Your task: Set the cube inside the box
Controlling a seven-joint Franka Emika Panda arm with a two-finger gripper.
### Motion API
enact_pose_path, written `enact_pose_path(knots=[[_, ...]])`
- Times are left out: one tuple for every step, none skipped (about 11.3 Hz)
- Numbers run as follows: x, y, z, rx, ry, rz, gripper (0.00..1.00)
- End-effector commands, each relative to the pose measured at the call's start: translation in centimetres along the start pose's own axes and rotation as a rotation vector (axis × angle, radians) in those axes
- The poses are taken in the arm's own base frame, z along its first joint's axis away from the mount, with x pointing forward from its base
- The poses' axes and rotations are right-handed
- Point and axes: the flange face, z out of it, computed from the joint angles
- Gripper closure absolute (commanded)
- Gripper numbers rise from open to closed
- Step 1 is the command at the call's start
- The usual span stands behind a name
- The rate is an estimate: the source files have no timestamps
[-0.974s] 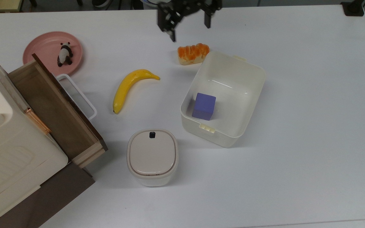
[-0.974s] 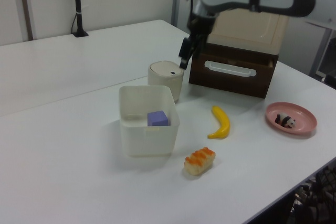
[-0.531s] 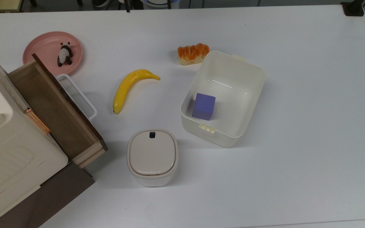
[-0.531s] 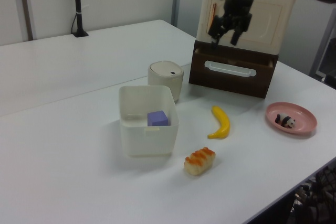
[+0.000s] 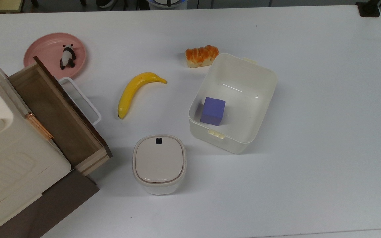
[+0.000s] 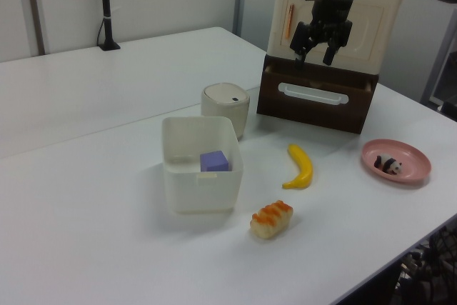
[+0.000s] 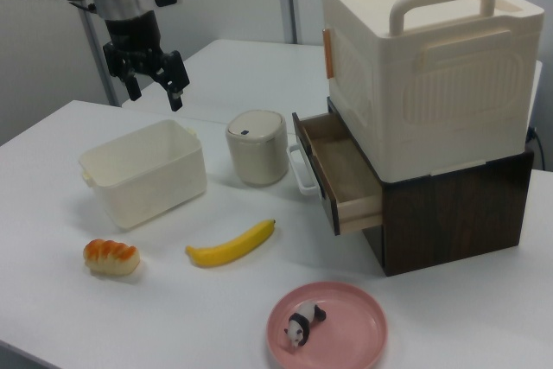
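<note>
We see the gripper [image 6: 319, 36] raised well above the table [image 5: 309, 99], its fingers spread apart and empty. The cube [image 5: 213, 111] sits inside the box [image 5: 241, 145], against the wall nearest the top view's left. In the right view the box wall [image 7: 147, 183] hides the cube entirely. Bread [image 5: 201, 55] lies just beside the box's far corner.

On the counter [image 5: 309, 99], the cube [image 5: 213, 111] sits inside the box [image 5: 263, 109], near its wall on the top view's left. The bread [image 5: 201, 55] lies just beside the box's upper corner; the banana [image 5: 134, 91] lies to the top view's left, the lidded bin [image 5: 159, 163] below.
</note>
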Motion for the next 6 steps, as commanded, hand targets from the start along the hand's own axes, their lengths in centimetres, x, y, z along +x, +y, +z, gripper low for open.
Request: enact_pose_path(knots=[[-0.05, -0.83, 0.58, 0.014, -0.019, 0.061, 0.00], [-0.02, -0.89, 0.67, 0.013, -0.021, 0.058, 0.00], [-0.03, -0.96, 0.74, 0.011, -0.022, 0.057, 0.00], [-0.03, -0.96, 0.74, 0.011, -0.022, 0.057, 0.00], [-0.03, -0.96, 0.74, 0.011, -0.022, 0.054, 0.00], [-0.03, -0.95, 0.74, 0.010, -0.022, 0.049, 0.00]])
